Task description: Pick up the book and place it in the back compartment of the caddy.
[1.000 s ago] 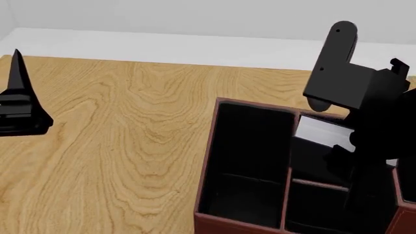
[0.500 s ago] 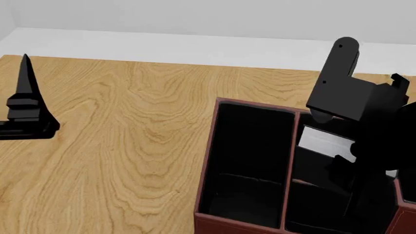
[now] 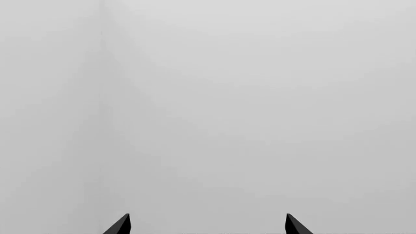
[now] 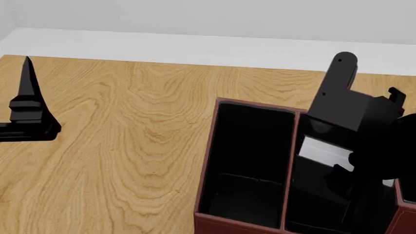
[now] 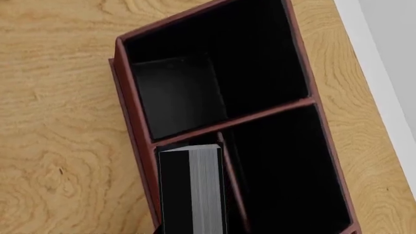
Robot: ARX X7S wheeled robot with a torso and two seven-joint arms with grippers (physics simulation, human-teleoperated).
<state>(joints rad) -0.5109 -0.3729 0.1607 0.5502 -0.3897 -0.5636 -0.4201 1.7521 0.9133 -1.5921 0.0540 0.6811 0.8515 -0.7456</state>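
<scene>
The caddy [image 4: 208, 161], a dark red-brown box with a black interior and thin red dividers, stands at the lower right of the head view. My right gripper [image 4: 351, 163] hangs over its far right section, shut on the book [image 4: 324, 150]. The book's white page edges show just inside the caddy's rim. In the right wrist view the book [image 5: 192, 190] reaches down into a narrow compartment beside a divider of the caddy [image 5: 133, 112]; the fingers themselves are hidden. My left gripper [image 4: 27, 61] points upward at the far left, open [image 3: 208, 225] and facing a blank grey wall.
The caddy stands on a wooden table [image 4: 130, 122]. The table's far edge meets a pale floor and wall [image 4: 195, 29]. Bare wood lies between the left gripper and the caddy.
My right arm has come down with the book, so the page edges sit lower inside the caddy. The left gripper has shifted slightly right and down.
</scene>
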